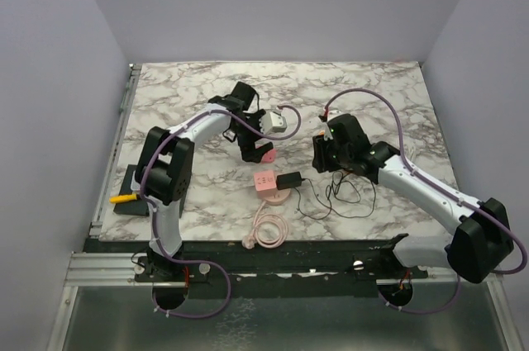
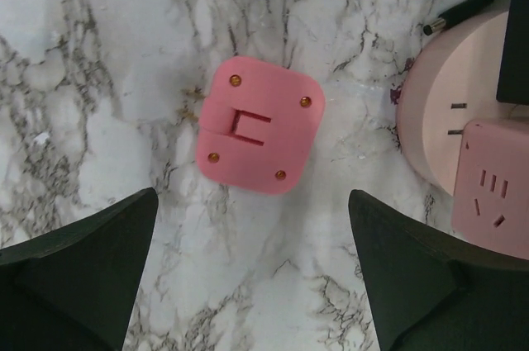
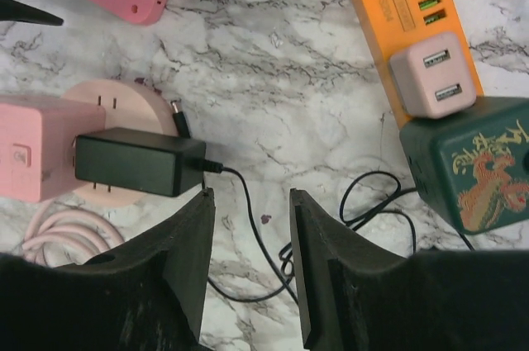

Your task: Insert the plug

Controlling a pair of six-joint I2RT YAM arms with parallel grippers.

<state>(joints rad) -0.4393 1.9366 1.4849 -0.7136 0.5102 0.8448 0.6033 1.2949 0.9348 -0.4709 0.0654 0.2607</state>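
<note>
— What's the setting?
— A white marble table (image 1: 397,103) with grey veins, closed in by plain pale walls (image 1: 50,78).

— The left fingers (image 2: 83,277)?
— Spread wide apart, with nothing between them. Just past their tips a pink square block (image 2: 258,125) lies flat on the table. It has four brass screws and a C-shaped recess. Neither finger touches it.

— And farther out on that side?
— To the right sits a pale pink round base (image 2: 438,103) with a pink socket cube (image 2: 496,177) on it.

— The right fingers (image 3: 186,268)?
— Partly apart and gripping nothing. A thin black cable (image 3: 248,211) on the table runs through the gap in the wrist view.

— Where is the plug?
— The cable leads up to a black adapter (image 3: 132,161), lying on its side across the round base. Its far end is against the socket cube. I cannot tell whether its pins sit in a socket. A small barrel connector (image 3: 178,116) lies just beside it.

— Anything else near the right arm?
— An orange power strip (image 3: 413,21) with green ports carries a pale pink USB charger (image 3: 434,74). A dark green block (image 3: 475,161) with a dragon print touches the strip's near end.

— And from above?
— A pink cord coil (image 1: 269,231) lies in front of the base, near the table's front edge.
</note>
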